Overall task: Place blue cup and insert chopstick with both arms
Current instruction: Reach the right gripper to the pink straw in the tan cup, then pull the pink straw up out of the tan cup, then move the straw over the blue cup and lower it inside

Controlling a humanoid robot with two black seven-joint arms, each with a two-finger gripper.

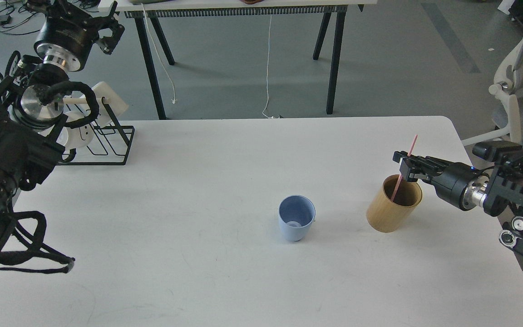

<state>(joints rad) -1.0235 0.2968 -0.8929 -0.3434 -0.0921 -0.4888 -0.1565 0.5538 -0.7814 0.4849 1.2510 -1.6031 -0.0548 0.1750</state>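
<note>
At the far left, the left black arm's claw gripper (109,32) is raised high above the table's back corner, well apart from everything on the white tabletop (198,181); its fingers look spread, holding nothing. Below it, a black wire rack (107,145) stands at the table's left rear edge, with white pieces hung on it, partly hidden by the arm.

Near the table's middle, slightly right, the small light-blue plastic tumbler (296,218) stands upright and alone, mouth open, tapered toward its base, its inside a darker blue. Bare tabletop lies all around it.

To its right, near but not touching, a larger tan wooden cylinder (394,204) sits with its mouth tipped toward the camera. The long thin pink stick (413,143) rises out of it at a slant, its lower end inside the cylinder. The right black arm's gripper (407,167) is clamped on the stick just above the cylinder's rim, reaching in from the right edge.
</note>
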